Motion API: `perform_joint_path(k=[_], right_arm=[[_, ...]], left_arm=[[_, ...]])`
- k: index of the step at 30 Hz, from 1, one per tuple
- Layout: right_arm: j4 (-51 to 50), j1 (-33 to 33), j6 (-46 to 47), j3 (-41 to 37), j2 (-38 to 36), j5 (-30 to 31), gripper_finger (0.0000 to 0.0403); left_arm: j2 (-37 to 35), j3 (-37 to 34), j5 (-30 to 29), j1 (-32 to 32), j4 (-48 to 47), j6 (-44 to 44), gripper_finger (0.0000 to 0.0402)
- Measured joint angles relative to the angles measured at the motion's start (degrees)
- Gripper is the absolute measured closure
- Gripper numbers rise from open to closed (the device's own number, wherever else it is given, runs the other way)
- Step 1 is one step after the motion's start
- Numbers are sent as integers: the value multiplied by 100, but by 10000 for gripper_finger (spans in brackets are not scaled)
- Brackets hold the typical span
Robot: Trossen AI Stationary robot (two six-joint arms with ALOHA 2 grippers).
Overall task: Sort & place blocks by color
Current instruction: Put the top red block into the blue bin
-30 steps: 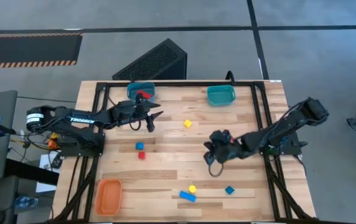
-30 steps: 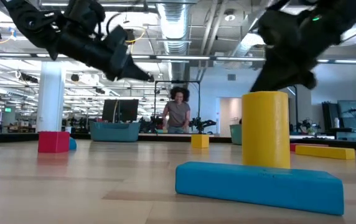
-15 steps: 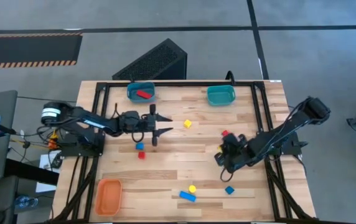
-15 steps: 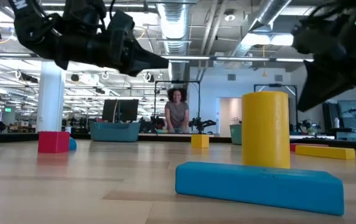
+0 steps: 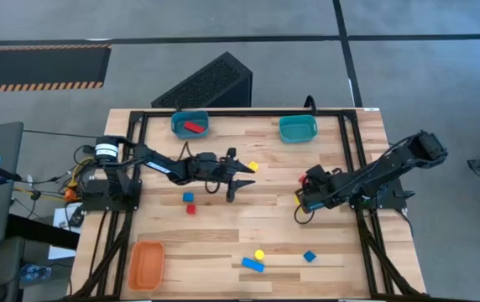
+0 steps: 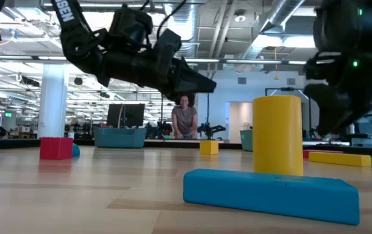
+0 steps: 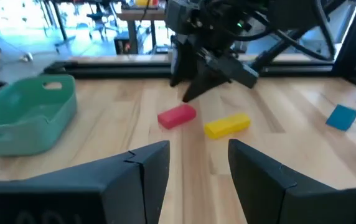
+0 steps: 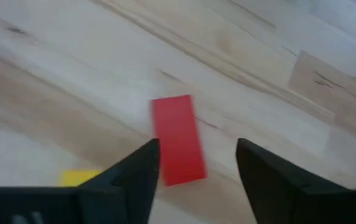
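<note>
Right claw (image 8: 193, 165), fingers apart, hovers over the flat red rectangular block (image 8: 178, 139); centre it, lower squarely, then clamp. Left claw (image 7: 196, 165) waits, parted, mid-counter.

Both arms are dark, almost black, built from slim jointed links. The left arm (image 5: 152, 161) has a white ring at its base joint, and white letters show on one link in the low view. Loose black cables hang beside the links. Each tool has two dark, wedge-shaped fingers (image 7: 145, 176).
</note>
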Motion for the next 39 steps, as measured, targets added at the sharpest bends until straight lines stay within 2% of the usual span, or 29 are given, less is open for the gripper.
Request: perform_joint_path(k=[4,9,14,19,21,25,30,35,39], right_arm=[[267,-33,14,-383,0,-66,135],[1750,-34,-363,-930,-26,-42,133],[1962,-34,-399,-1016,-22,47,134],[2087,-30,-475,-1005,-6,189,142],[2047,-26,-574,-946,7,260,144],[2118,-30,-836,-834,11,364,144],[2334,-7,-939,-832,11,665,145],[2526,159,-607,-827,138,1276,145],[2666,184,-593,-819,360,1174,145]], left_arm=[[37,135,-37,-8,-191,30,249],[30,136,-308,-6,-224,-83,248],[26,129,-878,-216,-346,95,238],[26,129,-1837,-511,-336,529,221],[26,127,-1999,-563,-280,629,215],[24,125,-1712,-602,263,642,213],[18,33,-1714,-559,908,614,220],[18,-469,-1724,-466,1824,599,222],[16,-1009,-1721,-419,2898,590,229]])
